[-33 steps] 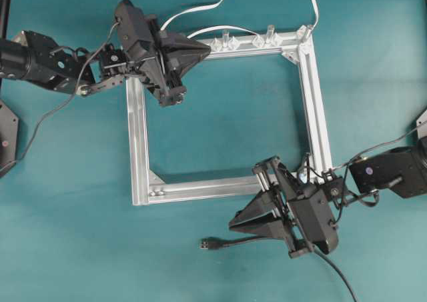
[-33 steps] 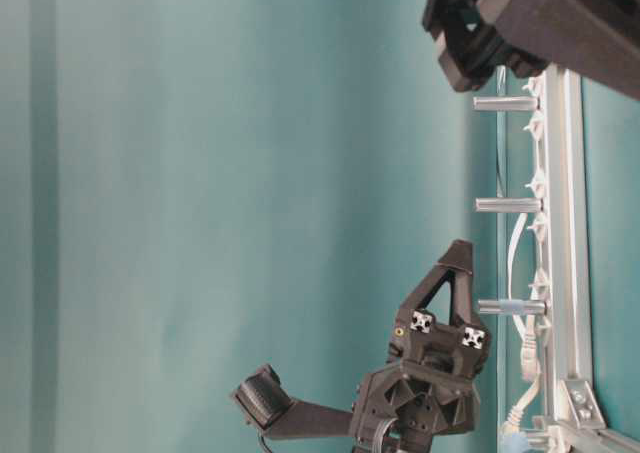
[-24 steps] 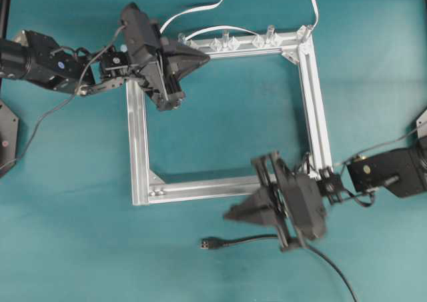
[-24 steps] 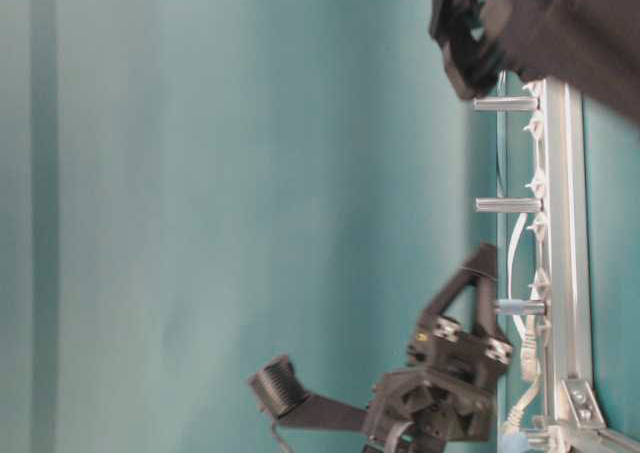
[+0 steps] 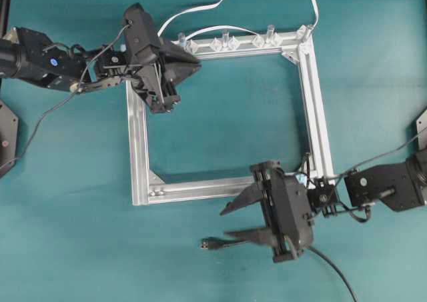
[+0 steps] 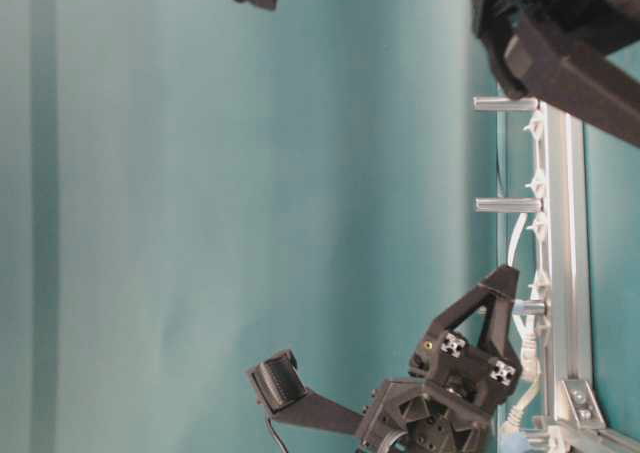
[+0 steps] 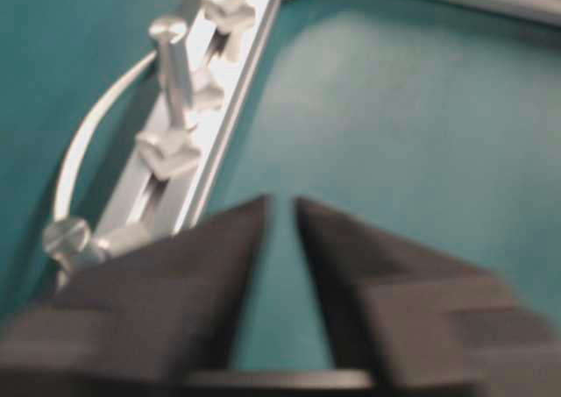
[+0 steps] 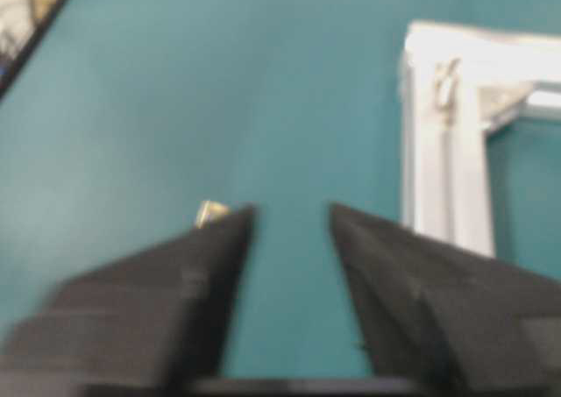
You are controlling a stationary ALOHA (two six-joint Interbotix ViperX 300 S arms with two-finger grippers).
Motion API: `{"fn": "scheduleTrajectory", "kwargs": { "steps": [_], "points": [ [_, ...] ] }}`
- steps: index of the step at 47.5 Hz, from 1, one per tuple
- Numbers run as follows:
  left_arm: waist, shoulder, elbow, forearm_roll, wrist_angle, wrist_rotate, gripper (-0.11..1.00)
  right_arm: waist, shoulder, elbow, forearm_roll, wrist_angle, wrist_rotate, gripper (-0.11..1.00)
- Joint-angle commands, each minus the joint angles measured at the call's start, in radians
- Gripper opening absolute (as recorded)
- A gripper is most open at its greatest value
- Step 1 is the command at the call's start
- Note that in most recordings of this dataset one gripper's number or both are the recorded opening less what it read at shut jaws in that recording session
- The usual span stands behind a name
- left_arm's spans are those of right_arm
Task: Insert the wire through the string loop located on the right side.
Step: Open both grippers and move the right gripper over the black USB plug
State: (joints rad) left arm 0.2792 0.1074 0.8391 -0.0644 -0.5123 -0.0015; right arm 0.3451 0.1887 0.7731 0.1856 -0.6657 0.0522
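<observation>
Black right gripper (image 5: 230, 222) hovering open, empty, above wire (image 5: 230, 243) plug; left gripper (image 5: 190, 54) gaping slightly, empty, over frame (image 5: 139, 142).

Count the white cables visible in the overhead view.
2. One white cable runs off the top edge above the frame's top rail; another leaves the frame's top-right corner. More may hide under the left gripper.

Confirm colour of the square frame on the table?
Silver, bare aluminium frame; clearest in the overhead view.
</observation>
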Motion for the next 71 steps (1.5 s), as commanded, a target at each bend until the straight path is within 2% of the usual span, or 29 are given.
{"fn": "scheduleTrajectory", "kwargs": {
  "steps": [1,3,5,6,14,26,32,41,46,58,63,71],
  "points": [
    [0.000,-0.035,-0.008,0.003,0.005,0.006,0.50,0.005,-0.015,-0.026,0.009,0.002,0.002,0.73],
    [0.000,-0.040,-0.008,0.003,0.011,0.008,0.62,0.006,-0.014,-0.031,0.014,0.002,0.002,0.84],
    [0.002,-0.044,-0.006,0.003,0.018,0.008,0.72,0.008,-0.014,-0.034,0.018,0.005,0.002,0.87],
    [0.000,-0.048,-0.006,0.003,0.020,0.009,0.73,0.008,-0.012,-0.035,0.021,0.005,0.002,0.87],
    [0.002,-0.057,0.000,0.005,0.031,0.009,0.71,0.008,-0.005,-0.043,0.064,0.005,0.002,0.87],
    [0.000,-0.060,0.002,0.005,0.032,0.009,0.71,0.020,-0.002,-0.043,0.074,0.006,0.002,0.87],
    [0.000,-0.057,0.002,0.006,0.031,0.009,0.71,0.032,0.002,-0.048,0.095,0.020,0.002,0.87],
    [0.000,-0.054,0.012,0.006,0.031,0.011,0.71,0.071,0.041,-0.071,0.176,0.018,-0.003,0.86],
    [0.000,-0.049,0.025,0.005,0.031,0.011,0.71,0.089,0.069,-0.089,0.199,0.018,-0.011,0.86],
    [0.000,-0.046,0.052,0.005,0.031,0.011,0.71,0.117,0.118,-0.123,0.305,0.017,-0.069,0.86],
    [0.000,-0.046,0.054,0.006,0.032,0.011,0.71,0.130,0.133,-0.133,0.333,0.021,-0.115,0.85],
    [0.000,-0.044,0.055,0.006,0.032,0.011,0.71,0.140,0.149,-0.133,0.356,0.023,-0.132,0.86]
  ]
}}
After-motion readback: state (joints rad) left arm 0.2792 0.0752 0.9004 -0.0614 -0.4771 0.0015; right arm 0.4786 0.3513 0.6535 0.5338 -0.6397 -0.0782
